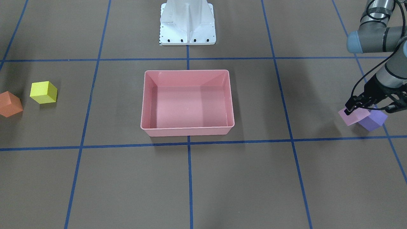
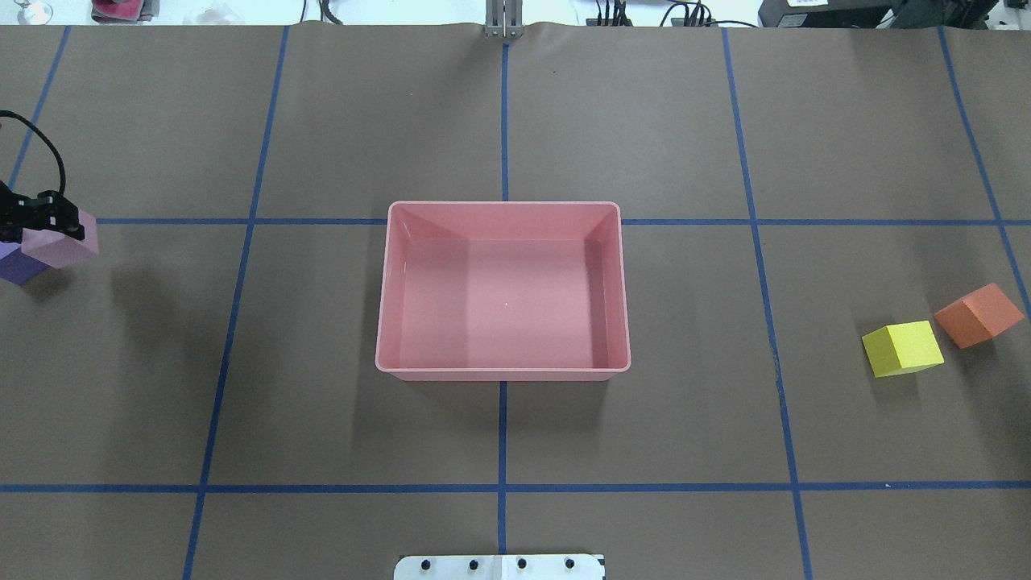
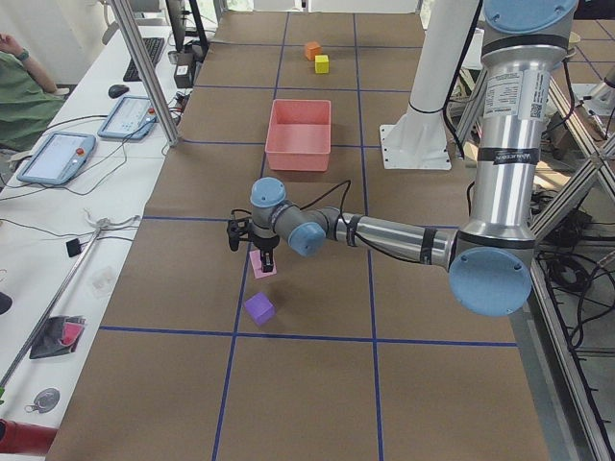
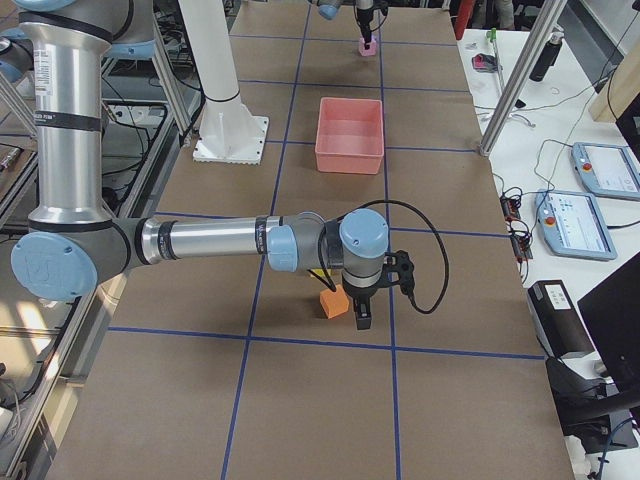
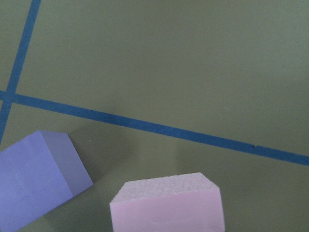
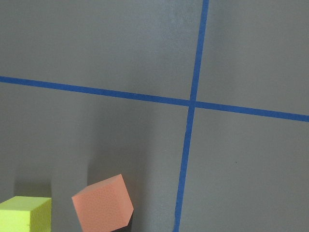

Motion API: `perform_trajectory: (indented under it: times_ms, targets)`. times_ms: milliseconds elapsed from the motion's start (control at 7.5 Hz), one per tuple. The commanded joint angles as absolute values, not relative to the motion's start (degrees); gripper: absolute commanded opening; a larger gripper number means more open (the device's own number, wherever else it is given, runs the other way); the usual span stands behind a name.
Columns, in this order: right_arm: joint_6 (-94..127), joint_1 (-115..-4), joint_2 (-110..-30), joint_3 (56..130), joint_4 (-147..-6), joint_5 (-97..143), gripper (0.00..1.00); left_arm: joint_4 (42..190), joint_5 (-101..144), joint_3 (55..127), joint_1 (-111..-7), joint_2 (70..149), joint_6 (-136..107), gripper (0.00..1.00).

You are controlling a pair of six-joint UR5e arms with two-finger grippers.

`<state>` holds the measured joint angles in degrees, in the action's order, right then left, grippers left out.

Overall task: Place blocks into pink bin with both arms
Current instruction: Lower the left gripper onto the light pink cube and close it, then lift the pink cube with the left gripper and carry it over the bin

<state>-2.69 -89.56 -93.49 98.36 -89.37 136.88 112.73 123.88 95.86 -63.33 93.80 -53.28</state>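
Note:
My left gripper (image 1: pixel 358 108) is shut on the light pink block (image 1: pixel 352 116) and holds it just above the table, at the table's left end. The purple block (image 1: pixel 372 120) lies right beside it on the paper. In the left wrist view the pink block (image 5: pixel 167 205) is at the bottom edge and the purple block (image 5: pixel 37 180) is lower left. The pink bin (image 2: pixel 503 373) stands empty at the table's centre. The yellow block (image 2: pixel 902 348) and the tilted orange block (image 2: pixel 979 314) lie at the right end. My right gripper (image 4: pixel 362 314) hovers by the orange block (image 4: pixel 333 301); I cannot tell whether it is open.
The white robot base (image 1: pixel 187 22) stands behind the bin. Blue tape lines (image 2: pixel 503 435) divide the brown paper into squares. A side bench holds tablets (image 3: pixel 56 157) and cables, with a person's arm (image 3: pixel 19 86) beside it.

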Motion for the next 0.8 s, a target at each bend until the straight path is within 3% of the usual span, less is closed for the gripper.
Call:
perform_trajectory:
  times_ms: [0,267,667]
  targets:
    - [-0.72,-89.56,-93.6,97.91,-87.55,139.2,1.0,93.7,123.75,103.15,-64.07,103.3,-53.78,0.0]
    - [12.93,-83.71,-93.51,101.66,-80.3,142.3,1.0,80.65,123.92,109.04,-63.72,110.45,-56.14,0.0]
    - [32.3,-70.88,-97.01,102.92,-63.5,137.58,0.99,74.81,123.66,109.95,-56.81,123.18,-73.42,0.0]
